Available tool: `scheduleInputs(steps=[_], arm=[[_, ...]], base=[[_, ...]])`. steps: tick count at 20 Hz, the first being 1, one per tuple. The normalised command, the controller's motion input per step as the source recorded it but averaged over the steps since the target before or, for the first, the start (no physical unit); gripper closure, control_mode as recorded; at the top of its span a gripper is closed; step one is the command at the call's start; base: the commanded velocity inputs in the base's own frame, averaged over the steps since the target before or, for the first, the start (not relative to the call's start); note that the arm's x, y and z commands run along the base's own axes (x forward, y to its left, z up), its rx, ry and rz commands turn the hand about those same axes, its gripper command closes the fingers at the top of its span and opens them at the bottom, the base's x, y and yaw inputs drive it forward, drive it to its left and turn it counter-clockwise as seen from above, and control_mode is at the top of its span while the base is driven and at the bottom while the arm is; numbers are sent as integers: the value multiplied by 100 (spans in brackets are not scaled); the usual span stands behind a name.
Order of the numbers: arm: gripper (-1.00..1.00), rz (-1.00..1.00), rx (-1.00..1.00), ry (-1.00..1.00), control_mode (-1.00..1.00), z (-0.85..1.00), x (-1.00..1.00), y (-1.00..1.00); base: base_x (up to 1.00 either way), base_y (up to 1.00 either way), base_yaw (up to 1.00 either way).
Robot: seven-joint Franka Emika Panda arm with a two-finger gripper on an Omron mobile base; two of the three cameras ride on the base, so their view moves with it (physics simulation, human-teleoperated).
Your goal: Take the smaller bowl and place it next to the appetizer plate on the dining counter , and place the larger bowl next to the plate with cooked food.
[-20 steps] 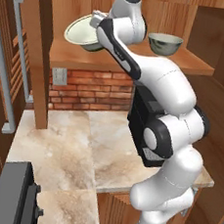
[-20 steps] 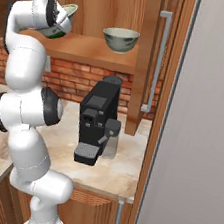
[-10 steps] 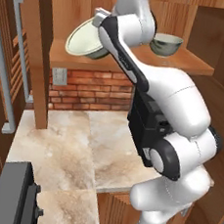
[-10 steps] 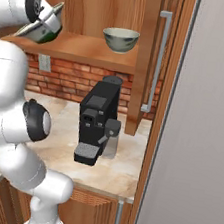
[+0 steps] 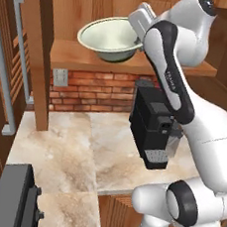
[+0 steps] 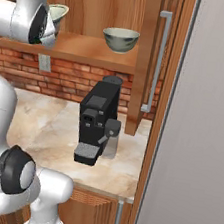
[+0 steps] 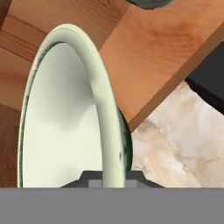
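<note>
The larger bowl (image 5: 110, 38) is seen raised just above the front of the wooden shelf (image 5: 86, 60), tilted so that its cream inside faces the left base camera. Its rim on the arm's side is clamped by the gripper (image 5: 140, 19) — fingers drawn in narrow, one on each face of the bowl wall. In the hand view the same rim (image 7: 103, 100) runs edge-on up the middle of the picture, the finger tips (image 7: 89, 177) pressed against it at the bottom, a strip of the green base just showing behind.

The smaller bowl (image 6: 120, 39) is noted upright on the shelf, well apart from the larger one, towards the tall cabinet with the long grey handle (image 6: 156, 59). A part of the larger bowl (image 6: 58, 12) shows past the arm's upper joint in the right base view.

Below the shelf — a red brick backsplash (image 5: 93, 91) with a wall socket (image 5: 60, 76), and a beige veined counter top (image 5: 77, 146). A black coffee machine (image 6: 96, 122) stands on that counter, beneath the smaller bowl. A dark stove edge (image 5: 11, 198) is seen at the lower left of the left base view.
</note>
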Motion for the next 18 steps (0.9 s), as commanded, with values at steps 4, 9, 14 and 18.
scheduleInputs(steps=[4,9,14,18], arm=[[100,-5,60,3,-100,9,-100,-52],[100,-4,9,27,-100,3,-88,-11],[100,-4,0,30,-100,2,-88,-4],[100,-6,0,14,-100,0,-100,-21]], base=[[0,0,0],[0,0,0],[0,0,0],[0,0,0]])
